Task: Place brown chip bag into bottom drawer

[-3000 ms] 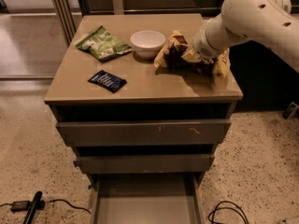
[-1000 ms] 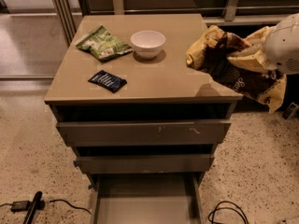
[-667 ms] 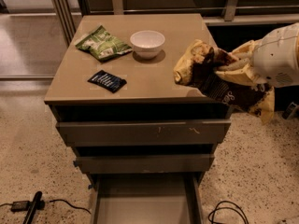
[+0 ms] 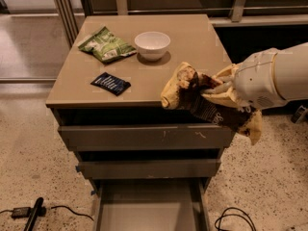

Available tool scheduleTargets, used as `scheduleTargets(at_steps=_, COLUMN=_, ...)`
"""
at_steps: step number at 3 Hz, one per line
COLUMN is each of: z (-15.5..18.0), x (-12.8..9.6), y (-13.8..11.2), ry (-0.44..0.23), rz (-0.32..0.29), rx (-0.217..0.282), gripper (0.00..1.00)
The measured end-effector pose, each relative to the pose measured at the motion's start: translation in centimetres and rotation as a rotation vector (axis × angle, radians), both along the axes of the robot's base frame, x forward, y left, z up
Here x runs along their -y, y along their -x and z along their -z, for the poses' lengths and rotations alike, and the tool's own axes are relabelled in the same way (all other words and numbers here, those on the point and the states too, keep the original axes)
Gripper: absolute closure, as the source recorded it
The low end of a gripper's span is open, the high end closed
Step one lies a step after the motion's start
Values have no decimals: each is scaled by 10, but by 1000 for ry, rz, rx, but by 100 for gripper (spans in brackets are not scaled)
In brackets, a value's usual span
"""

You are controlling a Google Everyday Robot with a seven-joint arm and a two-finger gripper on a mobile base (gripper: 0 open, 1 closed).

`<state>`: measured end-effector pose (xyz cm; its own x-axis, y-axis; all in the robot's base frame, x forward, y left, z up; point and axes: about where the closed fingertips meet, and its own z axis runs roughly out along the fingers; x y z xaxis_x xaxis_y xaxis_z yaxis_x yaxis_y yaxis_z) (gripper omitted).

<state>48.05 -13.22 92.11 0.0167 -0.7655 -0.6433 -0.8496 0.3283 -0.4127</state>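
Observation:
The brown chip bag (image 4: pixel 204 105), crumpled dark foil with yellow ends, hangs in the air in front of the cabinet's right front edge, held by my gripper (image 4: pixel 217 91). The gripper is shut on the bag's middle, at the end of the white arm (image 4: pixel 274 78) coming in from the right. The bottom drawer (image 4: pixel 149 208) is pulled open below, a shallow grey tray with a bare floor, down and to the left of the bag.
On the cabinet top (image 4: pixel 187 57) sit a white bowl (image 4: pixel 152 44), a green-and-white bag (image 4: pixel 106 45) and a small black-blue packet (image 4: pixel 110 83). Two closed drawer fronts (image 4: pixel 144 137) lie above the open drawer. Cables (image 4: pixel 231 218) lie on the floor on both sides.
The gripper has lifted the brown chip bag off the cabinet top and carried it right, then forward and left, to the front of the cabinet.

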Motion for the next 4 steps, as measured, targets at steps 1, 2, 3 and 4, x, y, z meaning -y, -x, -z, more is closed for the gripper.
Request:
scheduleTargets(at_steps=1, z=-2, x=-4, y=10, ry=-5, rz=-19, rx=11, gripper=100)
scheduleTargets(at_steps=2, z=23, x=-32, y=57, ry=-27, rz=-133, rx=-3, gripper=100)
scheduleTargets(at_steps=3, z=61, x=-54, y=98, ry=-94, rz=-218, rx=-23, gripper=100)
scheduleTargets(at_steps=4, z=101, x=-71, y=126, ry=-123, rz=-283, rx=-27, gripper=100)
